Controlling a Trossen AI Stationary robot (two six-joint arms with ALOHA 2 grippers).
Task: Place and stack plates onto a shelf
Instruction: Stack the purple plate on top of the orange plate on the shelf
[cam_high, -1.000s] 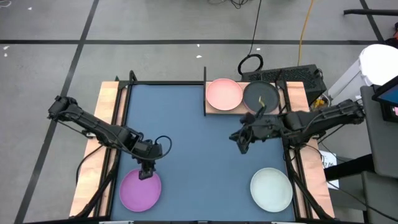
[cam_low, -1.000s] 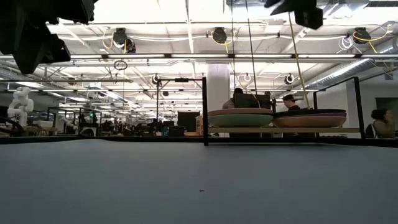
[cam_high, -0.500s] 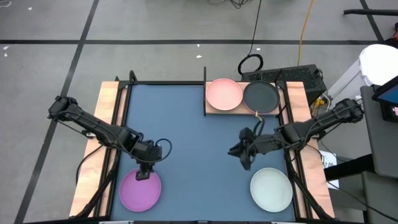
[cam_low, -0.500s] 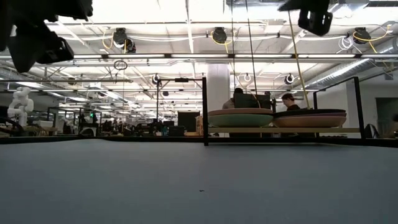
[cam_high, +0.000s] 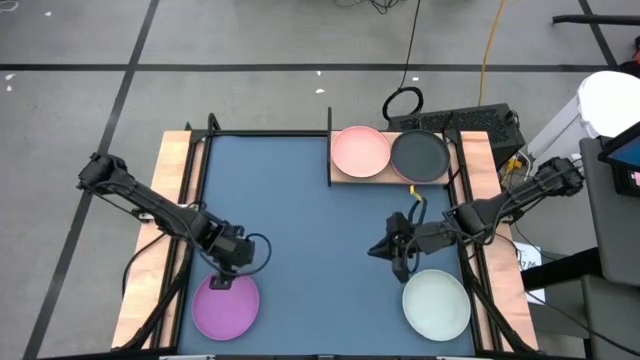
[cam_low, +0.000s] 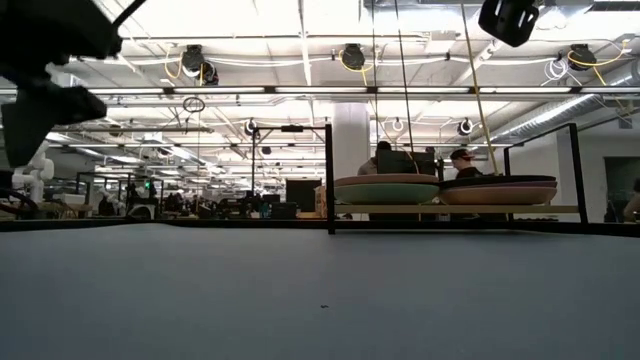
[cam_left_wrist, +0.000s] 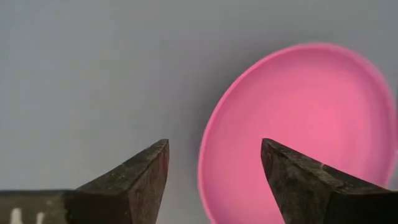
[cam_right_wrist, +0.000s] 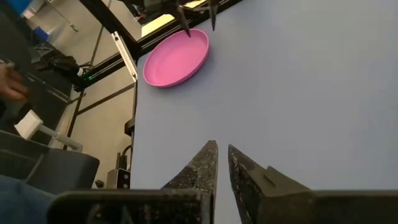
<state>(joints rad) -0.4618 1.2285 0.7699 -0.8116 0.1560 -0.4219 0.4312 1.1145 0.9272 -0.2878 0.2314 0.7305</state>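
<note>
The purple plate (cam_high: 225, 306) lies flat on the blue mat at the near left; the left wrist view shows it as pink (cam_left_wrist: 298, 130). My left gripper (cam_high: 222, 282) (cam_left_wrist: 214, 158) hangs open over that plate's far rim, one finger on each side of the rim, not touching it. The mint plate (cam_high: 436, 304) lies flat at the near right. My right gripper (cam_high: 399, 262) (cam_right_wrist: 222, 152) is shut and empty, just off the mint plate's far-left edge. The wooden shelf (cam_high: 340, 178) at the far edge carries two stacks, one topped by a pink plate (cam_high: 360, 150), the other by a black plate (cam_high: 420, 155).
The shelf's black upright rail (cam_high: 330, 145) stands at its left end. In the low view the two stacks (cam_low: 386, 188) (cam_low: 498, 188) sit on the shelf board. Bare blue mat (cam_high: 300, 220) spans the middle. Wooden strips (cam_high: 172, 180) edge the table. People sit in the room behind.
My right gripper has moved from in front of the shelf toward the near edge, ending beside the mint plate. My left gripper has shifted slightly toward the near edge and down, closer over the purple plate's far rim. The plates have stayed where they were.
</note>
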